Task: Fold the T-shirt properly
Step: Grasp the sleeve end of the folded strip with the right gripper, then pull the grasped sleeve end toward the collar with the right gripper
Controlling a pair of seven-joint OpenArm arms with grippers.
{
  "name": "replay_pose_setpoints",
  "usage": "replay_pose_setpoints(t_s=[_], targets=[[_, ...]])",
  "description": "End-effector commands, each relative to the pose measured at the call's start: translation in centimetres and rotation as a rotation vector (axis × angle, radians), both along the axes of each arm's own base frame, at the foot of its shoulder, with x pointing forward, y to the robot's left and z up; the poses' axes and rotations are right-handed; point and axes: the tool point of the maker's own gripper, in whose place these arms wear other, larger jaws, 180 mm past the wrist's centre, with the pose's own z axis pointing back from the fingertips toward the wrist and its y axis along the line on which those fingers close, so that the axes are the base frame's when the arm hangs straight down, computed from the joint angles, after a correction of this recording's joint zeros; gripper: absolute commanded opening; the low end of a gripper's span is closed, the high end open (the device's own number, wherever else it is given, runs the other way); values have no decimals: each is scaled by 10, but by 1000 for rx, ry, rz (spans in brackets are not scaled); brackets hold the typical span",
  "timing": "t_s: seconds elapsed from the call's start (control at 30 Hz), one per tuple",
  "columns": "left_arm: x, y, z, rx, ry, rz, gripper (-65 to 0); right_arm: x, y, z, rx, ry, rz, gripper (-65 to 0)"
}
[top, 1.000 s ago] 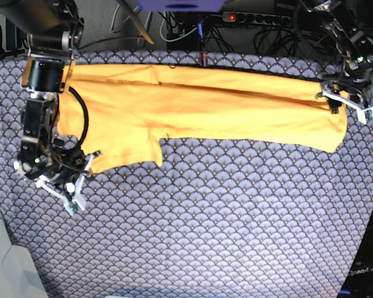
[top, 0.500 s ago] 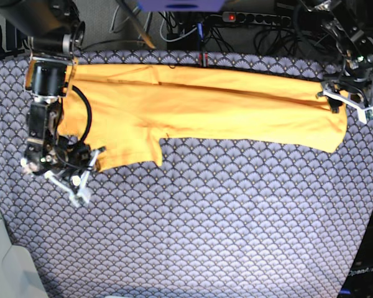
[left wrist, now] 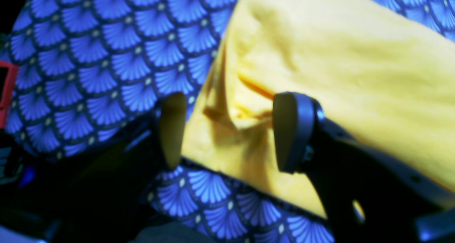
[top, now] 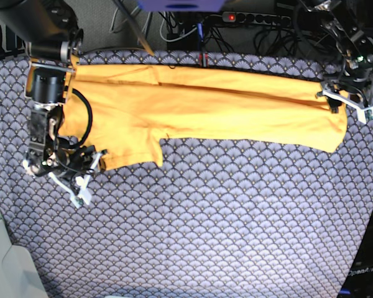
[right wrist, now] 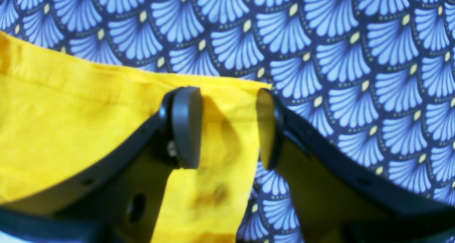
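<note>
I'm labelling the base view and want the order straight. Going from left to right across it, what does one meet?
Right hand at the T-shirt's sleeve end → T-shirt stretched across the fan-patterned cloth → left hand at the T-shirt's other end.

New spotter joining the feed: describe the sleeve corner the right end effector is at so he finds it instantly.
Start from the purple-grey fan-patterned cloth, then the orange-yellow T-shirt stretched along its far side. The only flap jutting toward the camera is the sleeve; its outer corner sits between the right end effector's open pads.
</note>
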Motion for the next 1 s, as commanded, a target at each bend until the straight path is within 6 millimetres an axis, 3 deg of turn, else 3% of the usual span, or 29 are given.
replay_pose_setpoints(t_s=[0.0, 0.07, 0.23, 0.4, 0.63, 0.77, 0.97], targets=[[7, 6, 14, 30, -46, -2, -270, 11, -3, 13, -6, -34, -4, -389], [7, 6, 14, 30, -46, -2, -270, 11, -4, 13, -3, -41, -5, -432], [8, 6, 14, 27, -48, -2, -270, 9, -1, 10, 2, -54, 3, -650], [8, 7, 15, 29, -49, -2, -270, 16, -4, 32, -25, -123, 6, -650], [9, 6, 16, 28, -52, -2, -270, 0, -6, 73, -135, -220, 35, -650], [9, 6, 16, 28, -52, -2, -270, -18, -2, 83, -174, -237, 45, -650], [8, 7, 15, 30, -48, -2, -270, -61, 14, 87, -149, -266, 84, -650]])
